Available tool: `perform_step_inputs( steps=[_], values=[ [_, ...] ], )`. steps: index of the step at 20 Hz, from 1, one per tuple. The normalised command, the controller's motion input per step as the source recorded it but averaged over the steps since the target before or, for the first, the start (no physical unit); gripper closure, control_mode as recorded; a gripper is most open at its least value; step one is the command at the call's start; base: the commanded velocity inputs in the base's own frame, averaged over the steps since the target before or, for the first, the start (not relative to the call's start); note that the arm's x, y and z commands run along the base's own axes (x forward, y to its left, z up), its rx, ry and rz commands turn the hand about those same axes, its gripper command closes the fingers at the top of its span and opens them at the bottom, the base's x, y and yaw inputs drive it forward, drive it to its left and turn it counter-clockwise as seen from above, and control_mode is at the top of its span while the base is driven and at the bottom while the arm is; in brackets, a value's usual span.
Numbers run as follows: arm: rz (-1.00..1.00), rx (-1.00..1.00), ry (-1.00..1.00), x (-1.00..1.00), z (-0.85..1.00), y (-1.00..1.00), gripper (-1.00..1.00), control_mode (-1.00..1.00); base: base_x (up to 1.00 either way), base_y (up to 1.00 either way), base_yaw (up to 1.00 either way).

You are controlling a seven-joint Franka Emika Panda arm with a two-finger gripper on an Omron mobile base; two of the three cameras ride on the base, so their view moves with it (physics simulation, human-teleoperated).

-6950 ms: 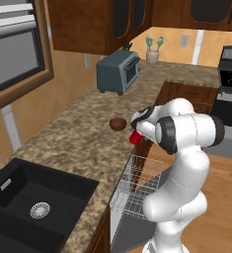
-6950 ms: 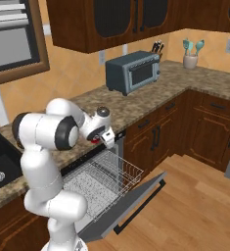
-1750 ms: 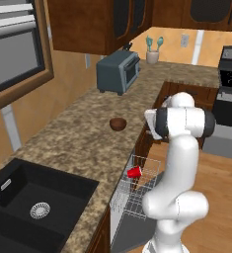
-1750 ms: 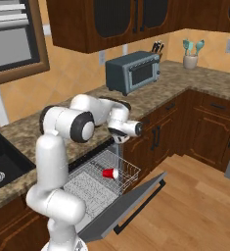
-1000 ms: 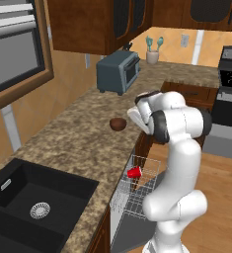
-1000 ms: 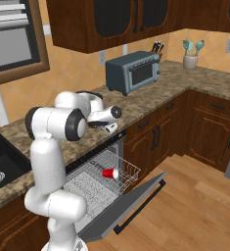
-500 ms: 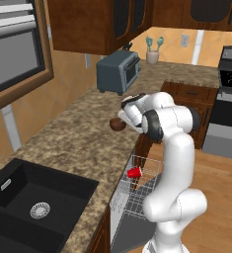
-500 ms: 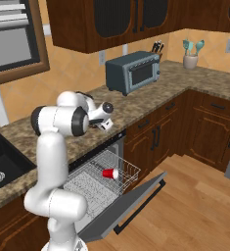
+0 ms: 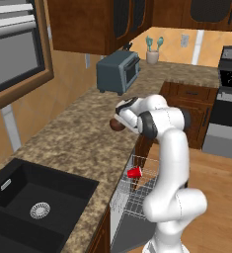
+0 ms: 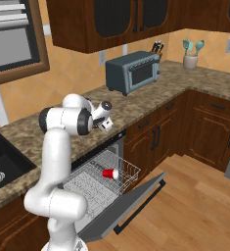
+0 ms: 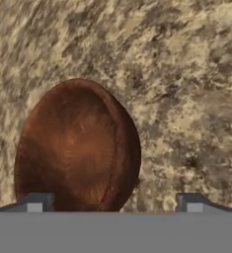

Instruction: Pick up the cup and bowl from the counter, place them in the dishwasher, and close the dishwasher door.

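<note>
1 granite counter (image 9: 73, 133), wood cabinets (image 10: 204, 130)

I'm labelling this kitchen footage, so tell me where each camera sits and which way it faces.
Left base view: behind the arm's left, looking forward and down along the counter past the sink; the white arm rises lower right.
Right base view: behind its right, facing the toaster oven and open dishwasher door; arm lower left.
Hand view: on the hand, looking down at the bowl; open claw tips at bottom.
Both base views share the cup in the rack.
</note>
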Motion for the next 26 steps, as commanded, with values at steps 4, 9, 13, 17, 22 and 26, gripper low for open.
perform_step_inputs(
  steps=[4,9,13,17,22,26],
  values=[
    [0.00,-0.01,0.08,0.41,-0.16,0.16,-1.00,-1.00,0.00,0.00,0.00],
    [-0.01,-0.04,0.11,0.09,-0.27,0.16,1.00,-1.00,0.00,0.00,0.00],
    [-0.03,-0.04,0.09,-0.26,-0.32,0.01,1.00,-1.00,0.00,0.00,0.00],
    [-0.03,-0.01,0.02,-0.69,-0.27,-0.13,1.00,-1.00,0.00,0.00,0.00],
    [-0.03,0.02,0.00,-1.00,-0.03,-0.58,1.00,-1.00,0.00,0.00,0.00],
    [-0.04,0.07,0.00,-1.00,0.00,-1.00,1.00,-1.00,0.00,0.00,0.00]
  ],
)
